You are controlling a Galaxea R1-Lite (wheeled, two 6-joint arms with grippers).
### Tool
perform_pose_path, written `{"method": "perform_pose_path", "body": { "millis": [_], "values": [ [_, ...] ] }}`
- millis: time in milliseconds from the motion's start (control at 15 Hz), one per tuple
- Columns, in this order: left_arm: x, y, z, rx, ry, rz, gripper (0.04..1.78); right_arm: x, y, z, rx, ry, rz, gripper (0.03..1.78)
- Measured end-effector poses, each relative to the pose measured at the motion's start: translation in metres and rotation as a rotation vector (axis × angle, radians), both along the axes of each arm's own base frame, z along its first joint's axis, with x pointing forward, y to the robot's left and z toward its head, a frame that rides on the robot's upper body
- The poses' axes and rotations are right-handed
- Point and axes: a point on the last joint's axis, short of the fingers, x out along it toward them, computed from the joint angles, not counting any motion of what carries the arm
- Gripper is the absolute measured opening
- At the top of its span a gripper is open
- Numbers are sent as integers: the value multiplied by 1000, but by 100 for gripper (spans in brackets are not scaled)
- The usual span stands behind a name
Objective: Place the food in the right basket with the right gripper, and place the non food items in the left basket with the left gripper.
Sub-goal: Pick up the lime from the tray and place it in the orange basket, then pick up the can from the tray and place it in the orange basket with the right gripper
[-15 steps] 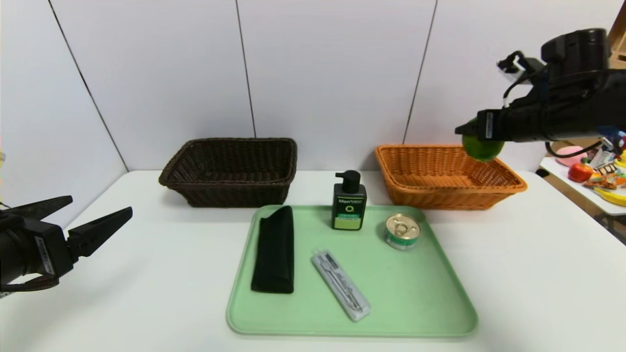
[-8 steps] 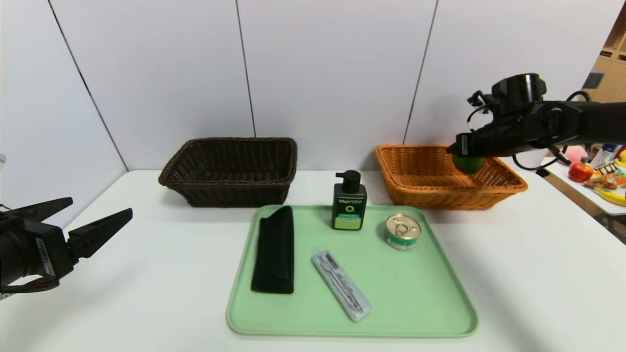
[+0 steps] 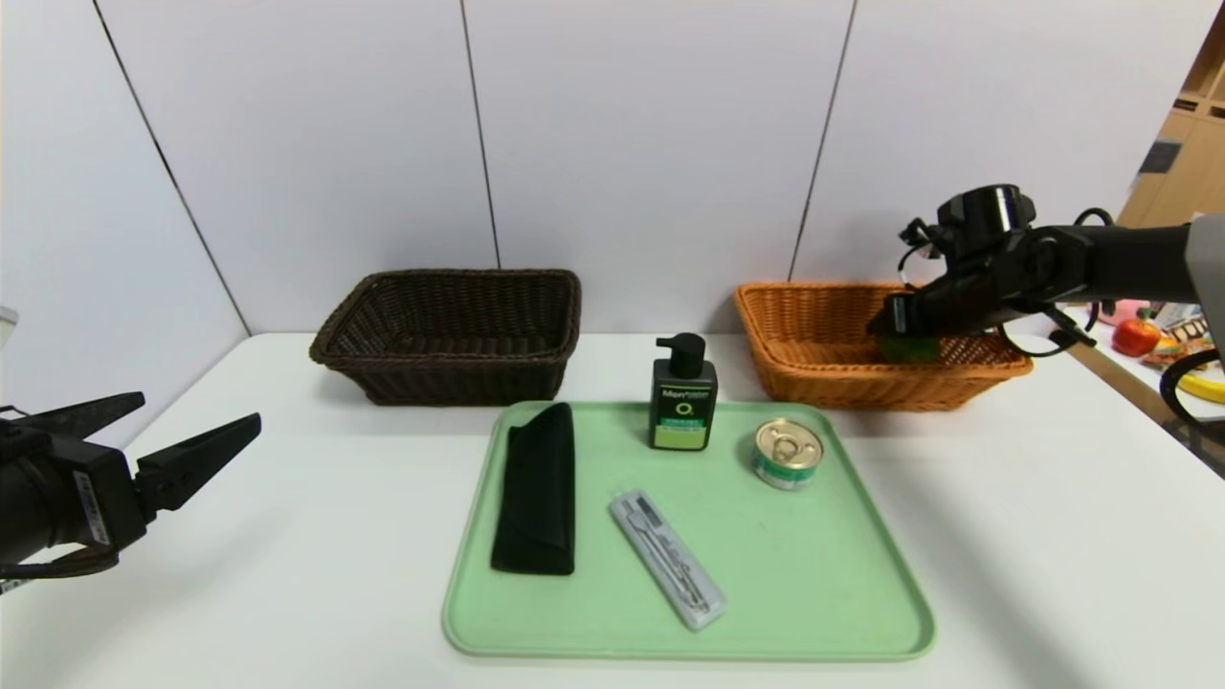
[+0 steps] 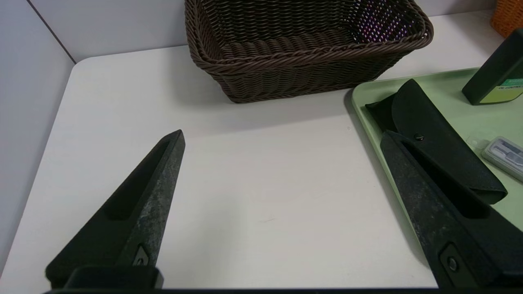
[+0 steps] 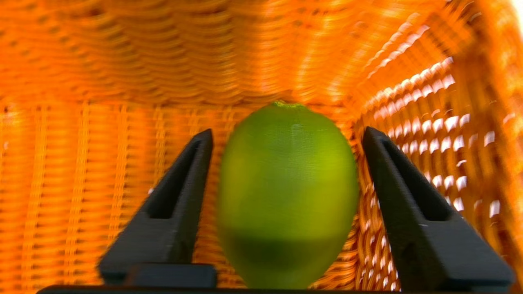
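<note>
My right gripper (image 3: 882,323) is down inside the orange right basket (image 3: 794,299). The green lime (image 3: 909,347) sits between its fingers. In the right wrist view the gripper (image 5: 288,131) is open, with a narrow gap on each side of the lime (image 5: 286,192) above the basket floor (image 5: 81,143). The tin can (image 3: 787,452), pump bottle (image 3: 682,394), black pouch (image 3: 536,488) and cutlery case (image 3: 667,559) lie on the green tray (image 3: 861,584). My left gripper (image 3: 196,410) is open and empty at the table's left, short of the dark brown left basket (image 3: 450,282).
The left wrist view shows the left gripper (image 4: 282,134) over bare table, with the dark basket (image 4: 302,53) ahead and the pouch (image 4: 433,134) on the tray's edge beside one finger. A side table with toy fruit (image 3: 1139,337) stands at the far right.
My right gripper has come down with the lime from above the orange basket into it. Its fingers now stand apart from the lime. The left arm has not moved.
</note>
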Motion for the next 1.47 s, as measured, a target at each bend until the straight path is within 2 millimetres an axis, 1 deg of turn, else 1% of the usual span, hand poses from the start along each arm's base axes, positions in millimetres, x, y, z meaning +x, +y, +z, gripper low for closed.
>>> {"method": "perform_pose_path", "body": {
  "millis": [133, 267, 333, 467, 600, 667, 733, 867, 933, 1067, 1133, 1267, 1400, 1467],
  "values": [
    [0, 0, -1, 0, 6, -1, 169, 0, 2, 2, 2, -13, 3, 138],
    [0, 0, -3, -1, 10, 0, 169, -1, 4, 8, 2, -29, 8, 146],
    [0, 0, -3, -1, 11, 0, 169, -3, 6, 15, 2, -49, 13, 149],
    [-1, 0, -4, -3, 15, 0, 169, -11, 13, 39, 6, -126, 30, 154],
    [-2, 0, -6, -11, 21, 1, 169, -29, 29, 66, 23, -207, 62, 158],
    [-3, 0, -7, -15, 26, 2, 169, -42, 39, 77, 35, -240, 88, 159],
    [-4, 0, -9, -16, 30, 3, 169, -56, 51, 81, 44, -259, 116, 161],
    [-7, 0, -12, -17, 32, 3, 169, -89, 76, 83, 61, -296, 190, 163],
    [-8, 0, -12, -17, 31, 2, 169, -105, 88, 81, 70, -318, 229, 164],
    [-10, 0, -12, -18, 24, 1, 169, -145, 109, 58, 84, -330, 316, 166],
    [-11, 0, -13, -22, 25, 1, 169, -164, 115, 49, 92, -347, 351, 166],
    [-13, 0, -14, -35, 26, 4, 169, -207, 121, 34, 114, -394, 421, 167],
    [-14, 0, -16, -42, 4, 5, 169, -243, 117, 14, 123, -388, 466, 168],
    [-14, 0, -17, -44, -1, 6, 169, -257, 114, 4, 126, -377, 481, 168]
  ]
}}
